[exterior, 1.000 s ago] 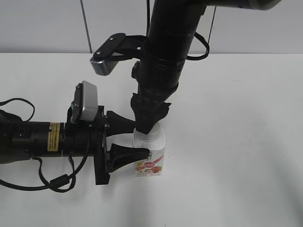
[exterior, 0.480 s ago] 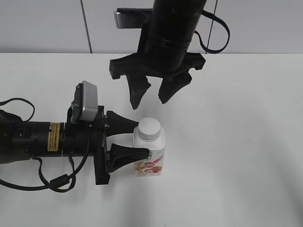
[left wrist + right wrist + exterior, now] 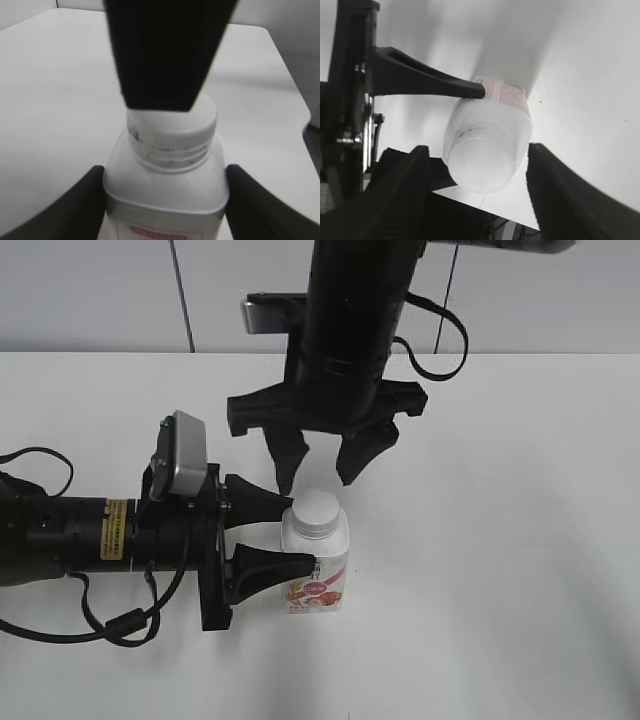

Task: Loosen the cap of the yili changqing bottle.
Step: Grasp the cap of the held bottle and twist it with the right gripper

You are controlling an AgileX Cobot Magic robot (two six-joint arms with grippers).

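With its fingers spread just above the cap, the right gripper is poised for a twist and must drop and close, while the left gripper pinches the bottle upright on the table.

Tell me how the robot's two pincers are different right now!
The left pincer lies sideways, low over the table; the right pincer points straight down from above. The left pincer is shut on the bottle, squeezing its sides; the right pincer is open and hangs just above the cap, holding nothing. Both are black with two fingers, and both are around the same bottle.
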